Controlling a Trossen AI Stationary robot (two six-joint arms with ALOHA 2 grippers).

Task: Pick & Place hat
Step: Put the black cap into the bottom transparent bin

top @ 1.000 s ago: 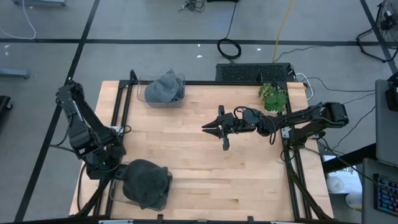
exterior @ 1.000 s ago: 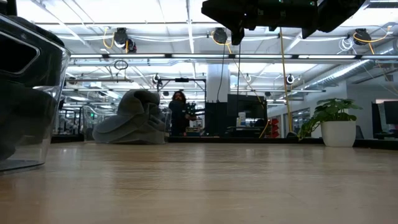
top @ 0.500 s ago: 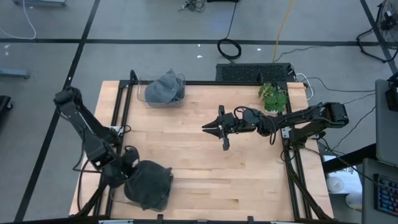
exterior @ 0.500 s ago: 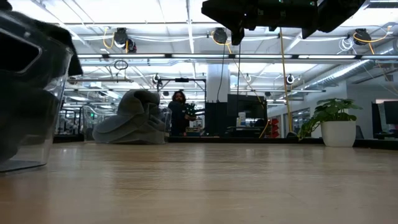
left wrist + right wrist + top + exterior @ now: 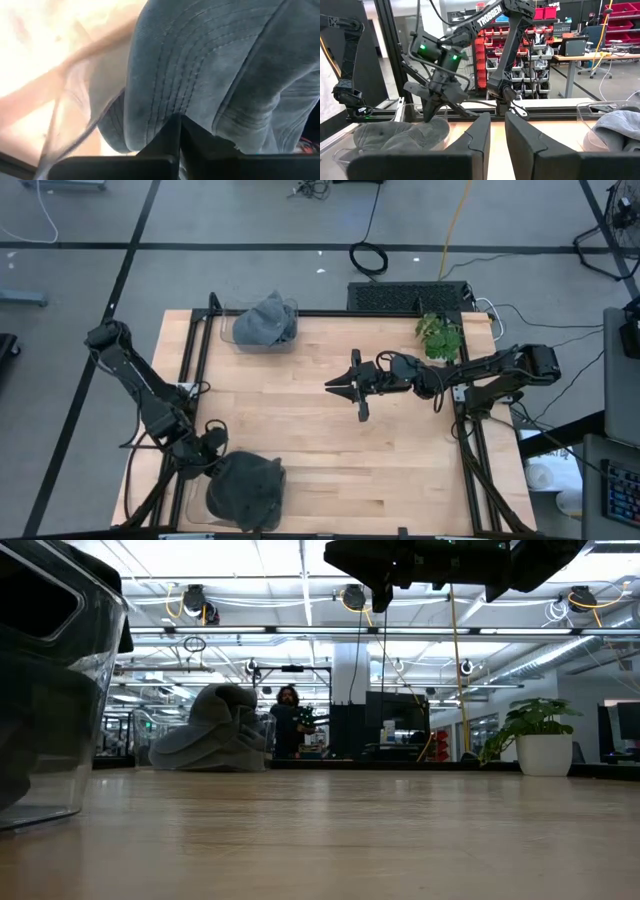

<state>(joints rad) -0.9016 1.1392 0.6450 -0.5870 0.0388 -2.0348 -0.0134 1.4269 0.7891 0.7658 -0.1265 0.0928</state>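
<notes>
Dk grey hat [image 5: 245,488], lt wood table [image 5: 330,440]

You see the dark hat [image 5: 215,75] filling the left wrist view, stitched rows showing, the left gripper [image 5: 180,131] pinched shut on its fabric, wood table [image 5: 35,75] beside.

You see 2 matte black jointed robot arms, the left arm [image 5: 140,385] built of long slim links with rounded elbow housings, the right arm [image 5: 480,370] the same. Thin black cables loop loosely along both. In the right wrist view, white "TROSSEN" lettering runs down the left arm's link, and 2 small green lights glow on its boxy wrist housing. The right arm's flat, black, blunt-tipped fingers [image 5: 525,142] look smooth.
</notes>
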